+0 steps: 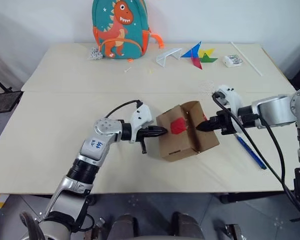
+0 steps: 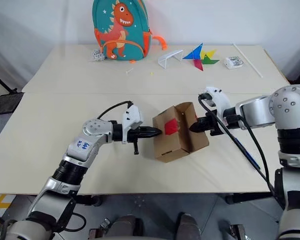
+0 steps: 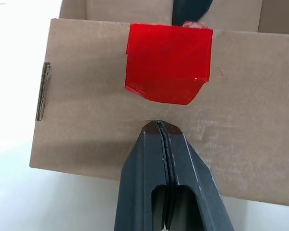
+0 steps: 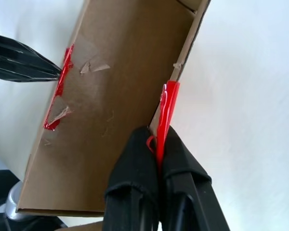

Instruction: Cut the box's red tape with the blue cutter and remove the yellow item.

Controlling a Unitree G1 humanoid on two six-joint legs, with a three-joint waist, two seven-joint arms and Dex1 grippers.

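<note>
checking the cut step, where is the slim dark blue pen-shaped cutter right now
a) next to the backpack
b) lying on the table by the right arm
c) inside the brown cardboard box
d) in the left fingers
b: the slim dark blue pen-shaped cutter lies flat on the pale table under the right arm, in neither gripper's fingers.

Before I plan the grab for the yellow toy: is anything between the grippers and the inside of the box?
The box is open, but the right gripper, shut, pinches a raised flap and the left gripper, shut, presses the outer side below the red tape. The inside is hidden; no yellow item shows.
</note>
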